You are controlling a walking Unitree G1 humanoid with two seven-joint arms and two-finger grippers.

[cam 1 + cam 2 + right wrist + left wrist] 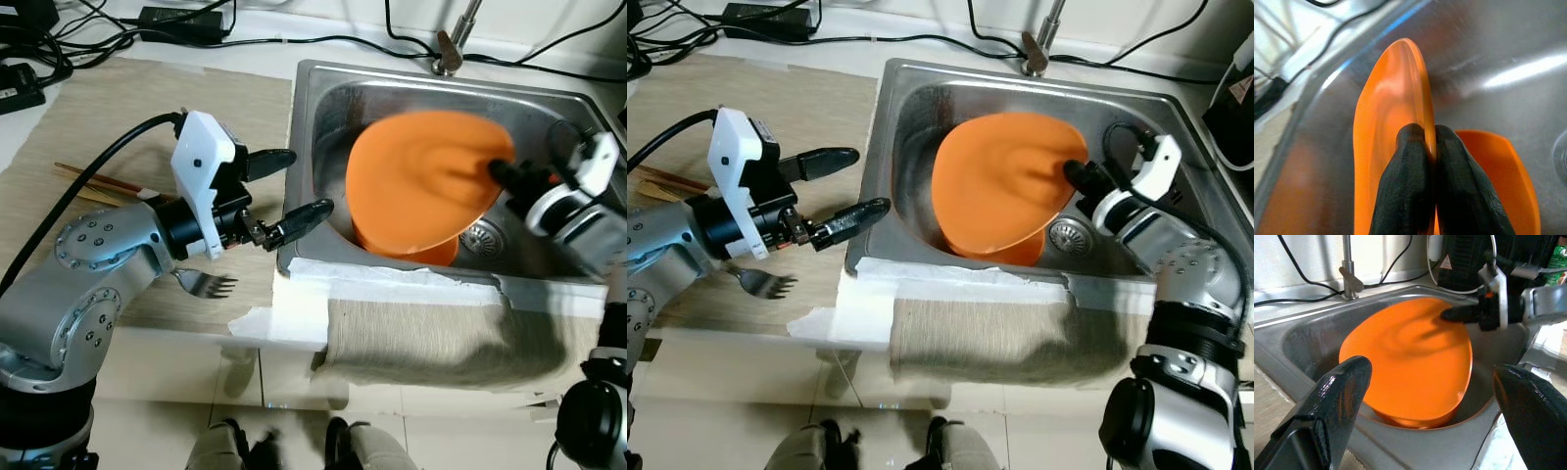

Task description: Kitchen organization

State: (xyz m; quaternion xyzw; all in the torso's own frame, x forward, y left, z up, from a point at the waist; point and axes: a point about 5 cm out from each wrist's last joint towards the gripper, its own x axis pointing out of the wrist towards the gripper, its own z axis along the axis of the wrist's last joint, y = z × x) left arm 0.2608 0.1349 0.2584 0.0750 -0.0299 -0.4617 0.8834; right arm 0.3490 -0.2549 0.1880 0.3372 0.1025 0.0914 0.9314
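Right now the right gripper (1429, 147) pinches the rim of a round orange plastic plate (1004, 176), its two black fingers (1405, 181) pressed together on either side of the thin edge. The plate is tilted up on edge inside the stainless steel sink (921, 98), in the middle right of the head views, its face turned toward the camera and slightly blurred. Below it, on the sink floor, a second orange dish (431, 255) peeks out; its shape is hard to tell. The right arm reaches in from the right edge of the frame, elbow bent low at the lower right, wrist angled leftward across the basin near the round metal drain (1070, 235).

The left gripper (284, 186) hovers at the sink's left rim, in the centre left of the frame, its long fingers spread wide apart and holding nothing, pointing toward the plate. The silver left arm comes up from the lower left corner with the forearm level over a beige woven mat (147, 117).

On that mat, under the arm, lie a metal fork (206, 284) and brown wooden chopsticks (98, 181). A grey cloth (441, 343) and white paper towel (294, 313) hang over the counter's front edge below the sink. A metal tap (1038, 49) stands at the top.
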